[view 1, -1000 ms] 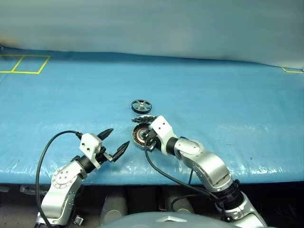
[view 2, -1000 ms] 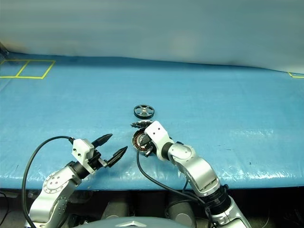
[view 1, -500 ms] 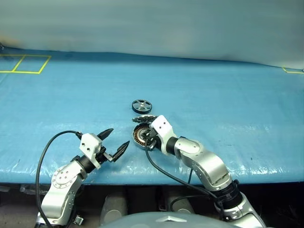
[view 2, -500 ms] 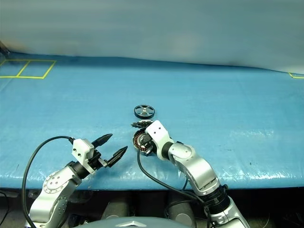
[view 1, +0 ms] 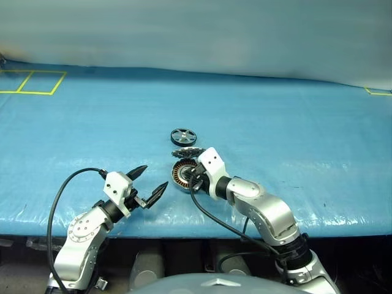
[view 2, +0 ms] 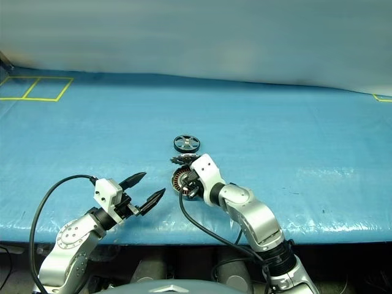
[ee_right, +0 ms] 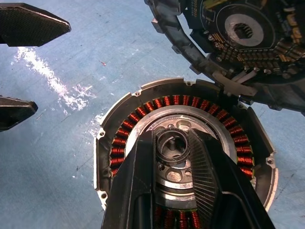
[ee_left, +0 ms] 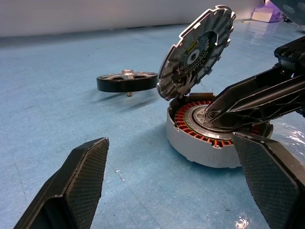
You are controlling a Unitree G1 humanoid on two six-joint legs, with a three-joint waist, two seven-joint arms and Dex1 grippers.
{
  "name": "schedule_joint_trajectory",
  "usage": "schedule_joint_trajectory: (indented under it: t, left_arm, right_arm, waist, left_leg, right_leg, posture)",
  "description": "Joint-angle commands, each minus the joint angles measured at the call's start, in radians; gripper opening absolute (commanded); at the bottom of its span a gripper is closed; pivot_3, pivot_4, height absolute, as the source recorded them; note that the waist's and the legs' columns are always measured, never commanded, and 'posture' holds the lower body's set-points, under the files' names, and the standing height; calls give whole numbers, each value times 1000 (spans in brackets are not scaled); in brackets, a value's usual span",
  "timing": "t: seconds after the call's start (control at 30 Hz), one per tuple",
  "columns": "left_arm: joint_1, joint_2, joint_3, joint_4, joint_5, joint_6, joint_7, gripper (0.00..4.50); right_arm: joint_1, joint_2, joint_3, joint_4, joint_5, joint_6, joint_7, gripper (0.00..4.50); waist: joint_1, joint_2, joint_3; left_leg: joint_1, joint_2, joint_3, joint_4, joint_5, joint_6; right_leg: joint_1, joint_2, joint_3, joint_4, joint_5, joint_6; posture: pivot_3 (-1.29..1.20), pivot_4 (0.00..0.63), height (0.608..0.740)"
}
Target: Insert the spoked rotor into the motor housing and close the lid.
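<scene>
The motor housing (view 1: 179,172) sits on the blue table with its copper windings (ee_right: 119,143) showing. Its toothed lid (ee_left: 196,51) stands open on the hinge at the far side, dark inner face showing. Just beyond lies the spoked rotor (view 1: 182,135), flat on the table and untouched. My right gripper (ee_right: 171,136) reaches down into the housing, fingers drawn close together with the tips at the central bearing (ee_right: 172,145). My left gripper (view 1: 153,176) hovers wide open to the left of the housing, pointing toward it and holding nothing.
A blue sheet (view 1: 275,128) covers the table. Yellow tape squares (view 1: 30,82) mark its far left corner, and a yellow mark (view 1: 376,90) the far right. The front edge (view 1: 343,229) runs just below both arms. A black cable (view 1: 61,196) loops off the left wrist.
</scene>
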Motion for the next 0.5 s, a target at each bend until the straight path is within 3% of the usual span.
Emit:
schedule_joint_trajectory:
  t: [0.03,0.5]
  left_arm:
    - [-3,-2,0,-23,3,-14,0,4500]
    - [-4,-5,-2,-21,0,-12,3,4500]
  right_arm:
    - [10,-17,-3,-2,-12,-2,-3,662]
    - [8,-25,-50,-93,49,28,7,662]
  waist:
    - [1,0,0]
    - [6,0,0]
  left_leg:
    - [0,0,0,0,0,0]
    - [-2,0,-1,0,0,0]
  right_leg:
    - [0,0,0,0,0,0]
    - [-1,0,-1,-1,0,0]
  posture:
    - [0,150,740]
    - [0,150,740]
